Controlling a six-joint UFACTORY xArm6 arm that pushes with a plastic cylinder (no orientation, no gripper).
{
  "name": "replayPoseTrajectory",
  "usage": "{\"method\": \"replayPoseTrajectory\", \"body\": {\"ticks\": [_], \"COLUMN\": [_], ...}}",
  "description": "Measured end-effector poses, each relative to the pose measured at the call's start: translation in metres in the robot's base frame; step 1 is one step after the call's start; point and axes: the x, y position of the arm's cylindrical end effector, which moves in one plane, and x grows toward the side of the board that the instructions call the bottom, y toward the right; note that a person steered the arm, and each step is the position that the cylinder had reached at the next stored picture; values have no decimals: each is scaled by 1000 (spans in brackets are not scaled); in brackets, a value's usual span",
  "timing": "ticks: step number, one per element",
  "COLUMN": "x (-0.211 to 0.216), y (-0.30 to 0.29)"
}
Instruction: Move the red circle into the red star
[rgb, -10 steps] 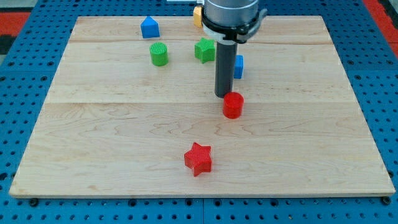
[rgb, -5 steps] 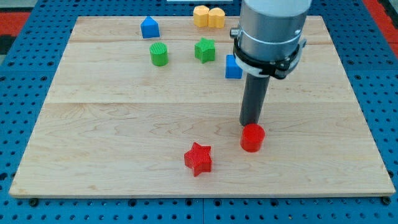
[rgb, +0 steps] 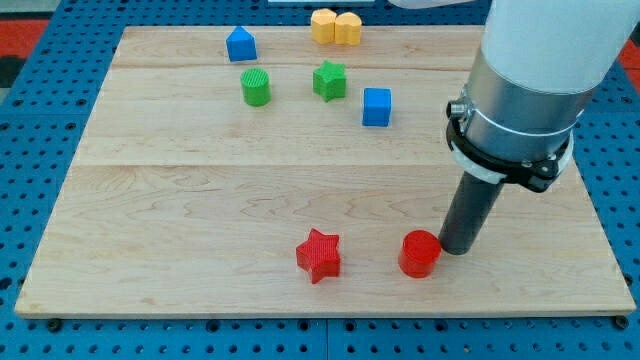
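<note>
The red circle (rgb: 419, 254) is a short red cylinder near the view's bottom of the wooden board (rgb: 150, 220). The red star (rgb: 319, 255) lies to its left, a gap of bare board between them. My tip (rgb: 457, 249) rests just to the right of the red circle, touching or almost touching its right side. The rod rises up and to the right into the arm's big grey body (rgb: 530, 80).
Toward the view's top lie a blue cube (rgb: 376, 106), a green star (rgb: 329, 79), a green cylinder (rgb: 256, 87), a blue house-shaped block (rgb: 240, 44) and two yellow blocks (rgb: 335, 26) at the board's top edge.
The red circle has been pushed down the view and slightly right, from mid-board to level with the red star. My tip moved from above the circle to its right side.
</note>
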Motion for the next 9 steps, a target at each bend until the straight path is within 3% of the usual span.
{"method": "replayPoseTrajectory", "body": {"ticks": [3,5,9], "x": [4,43,27], "y": [-36,-1,-38]}}
